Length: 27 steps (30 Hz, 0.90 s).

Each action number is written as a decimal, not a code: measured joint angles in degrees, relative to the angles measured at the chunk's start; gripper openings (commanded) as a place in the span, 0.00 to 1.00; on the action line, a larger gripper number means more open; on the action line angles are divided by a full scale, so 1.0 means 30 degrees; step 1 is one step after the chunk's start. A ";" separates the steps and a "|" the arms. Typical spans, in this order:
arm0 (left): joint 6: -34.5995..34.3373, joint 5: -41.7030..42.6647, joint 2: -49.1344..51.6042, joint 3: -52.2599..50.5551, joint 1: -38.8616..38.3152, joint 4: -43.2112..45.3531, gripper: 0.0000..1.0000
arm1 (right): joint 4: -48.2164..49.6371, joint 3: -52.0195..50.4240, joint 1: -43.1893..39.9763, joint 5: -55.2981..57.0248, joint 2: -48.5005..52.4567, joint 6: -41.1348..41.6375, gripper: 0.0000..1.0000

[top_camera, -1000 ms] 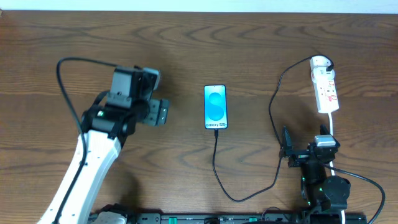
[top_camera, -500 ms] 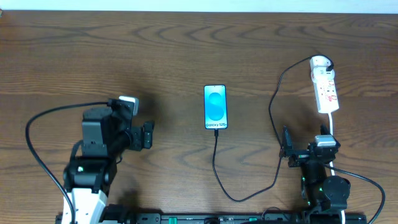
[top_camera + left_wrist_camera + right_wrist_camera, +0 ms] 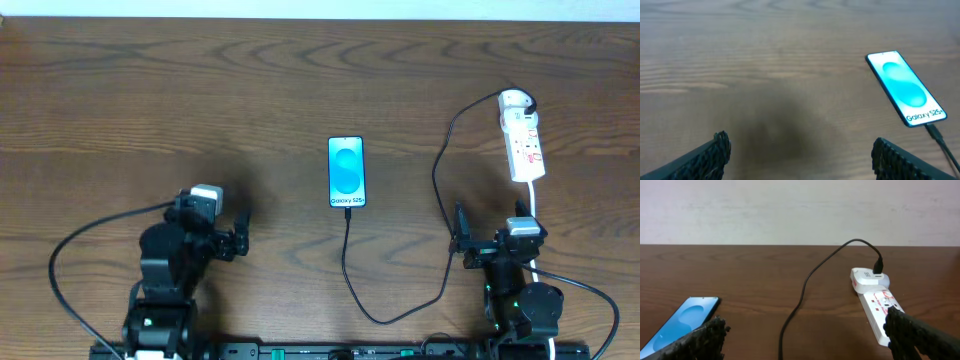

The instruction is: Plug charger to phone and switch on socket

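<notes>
Slim blue-screen phone (image 3: 347,172): thin black charger cable (image 3: 346,262) plugged in.
Left gripper (image 3: 801,157): spread wide.
Right gripper (image 3: 805,337): spread wide.

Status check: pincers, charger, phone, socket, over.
Left pincer open, empty. Right pincer open, empty. Charger tip at phone bottom edge, looks seated. Socket switch state unreadable; charger plugged into it.

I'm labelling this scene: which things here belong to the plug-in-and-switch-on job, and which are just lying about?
Belongs to the job:
phone
charger, running from the phone's lower end to the socket
socket, with its white cord

Just lying about:
no loose extras that I can see, only the wooden table underneath
</notes>
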 measured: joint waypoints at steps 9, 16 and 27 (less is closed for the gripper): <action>-0.0707 -0.0226 -0.3759 -0.2783 0.0000 0.1472 0.92 | -0.0007 0.0000 0.0000 0.0000 0.0000 0.0007 0.99; -0.1326 -0.0597 -0.6258 -0.4102 0.0000 0.1698 0.92 | -0.0015 0.0000 0.0000 0.0000 0.0000 0.0007 0.99; -0.2135 -0.1515 -0.8269 -0.4750 0.0007 0.2040 0.92 | -0.0007 0.0000 0.0000 0.0000 0.0000 0.0007 0.99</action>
